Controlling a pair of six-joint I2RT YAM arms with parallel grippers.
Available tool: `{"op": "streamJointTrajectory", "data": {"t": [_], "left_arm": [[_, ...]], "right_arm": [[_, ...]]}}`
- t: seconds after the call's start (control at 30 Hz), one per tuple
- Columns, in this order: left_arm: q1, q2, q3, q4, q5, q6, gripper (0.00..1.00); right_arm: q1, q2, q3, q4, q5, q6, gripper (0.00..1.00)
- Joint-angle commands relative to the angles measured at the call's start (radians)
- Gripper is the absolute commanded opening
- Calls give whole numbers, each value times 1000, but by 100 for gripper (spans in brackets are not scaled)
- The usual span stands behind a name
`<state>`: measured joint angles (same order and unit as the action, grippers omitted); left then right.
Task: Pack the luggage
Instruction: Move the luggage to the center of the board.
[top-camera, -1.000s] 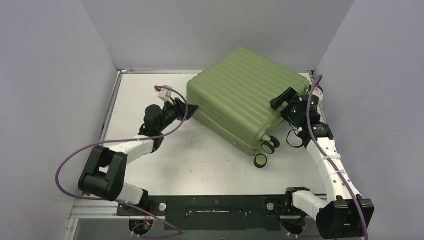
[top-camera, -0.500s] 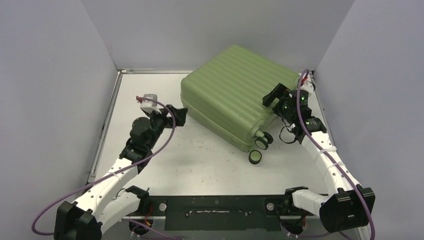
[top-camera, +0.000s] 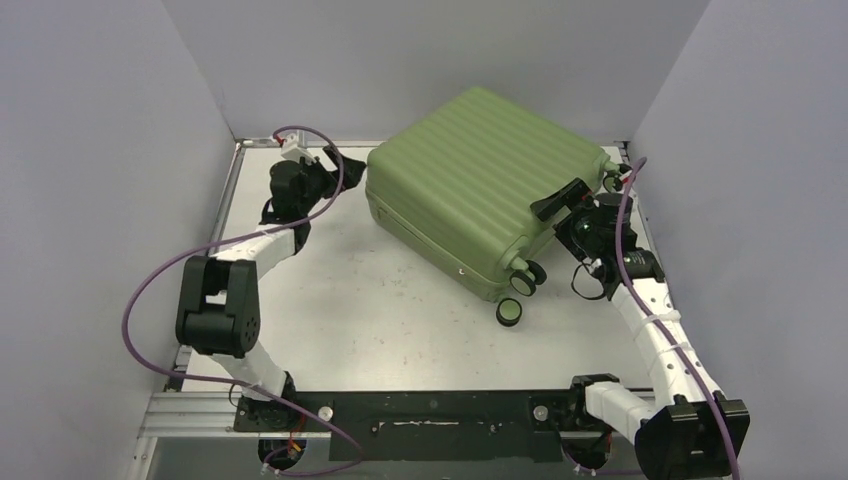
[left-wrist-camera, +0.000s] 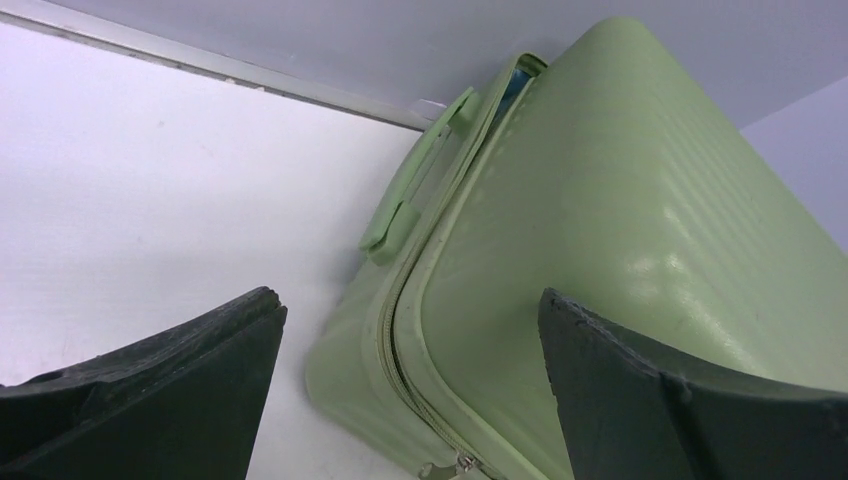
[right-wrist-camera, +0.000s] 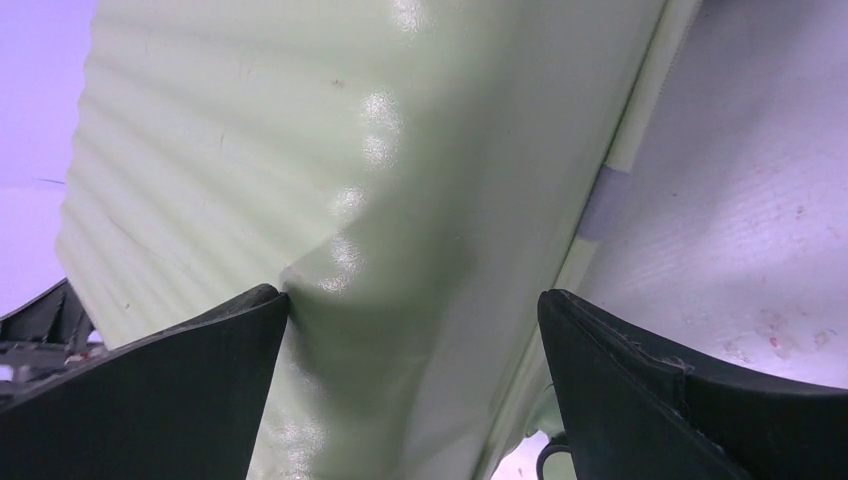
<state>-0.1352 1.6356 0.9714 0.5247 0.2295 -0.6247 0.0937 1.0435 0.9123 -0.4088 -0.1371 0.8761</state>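
The luggage (top-camera: 480, 185), a light-green ribbed hard-shell suitcase, lies shut and tilted at the back middle of the table, wheels (top-camera: 528, 278) toward me. My left gripper (top-camera: 340, 175) is open just off its left corner. In the left wrist view that gripper (left-wrist-camera: 405, 300) frames the corner, with the zipper seam, side handle (left-wrist-camera: 420, 175) and a sliver of blue lining (left-wrist-camera: 515, 85). My right gripper (top-camera: 565, 208) is open at the right edge of the lid. In the right wrist view (right-wrist-camera: 410, 296) its left fingertip (right-wrist-camera: 262, 305) touches the luggage shell (right-wrist-camera: 330, 150).
Grey walls close the table in on the left, back and right. A metal rail (top-camera: 290, 142) runs along the back edge. A second wheel (top-camera: 511, 312) rests on the white tabletop (top-camera: 400, 310) in front of the suitcase. Purple cables trail from both arms.
My left arm swung from the suitcase's near-left corner to its back-left side, and its jaws opened wide. The suitcase shifted slightly left. The right gripper stayed on the lid's edge.
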Motion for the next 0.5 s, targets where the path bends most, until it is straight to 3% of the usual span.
{"op": "streamJointTrajectory", "data": {"t": [0.0, 0.1, 0.47], "left_arm": [[-55, 96, 138, 127, 207, -46, 97], [-106, 111, 156, 71, 276, 15, 96], [-234, -103, -182, 113, 227, 53, 82]], "right_arm": [[-21, 94, -56, -41, -125, 2, 100], [0, 179, -34, -19, -200, -46, 100], [169, 313, 82, -12, -197, -264, 95]]}}
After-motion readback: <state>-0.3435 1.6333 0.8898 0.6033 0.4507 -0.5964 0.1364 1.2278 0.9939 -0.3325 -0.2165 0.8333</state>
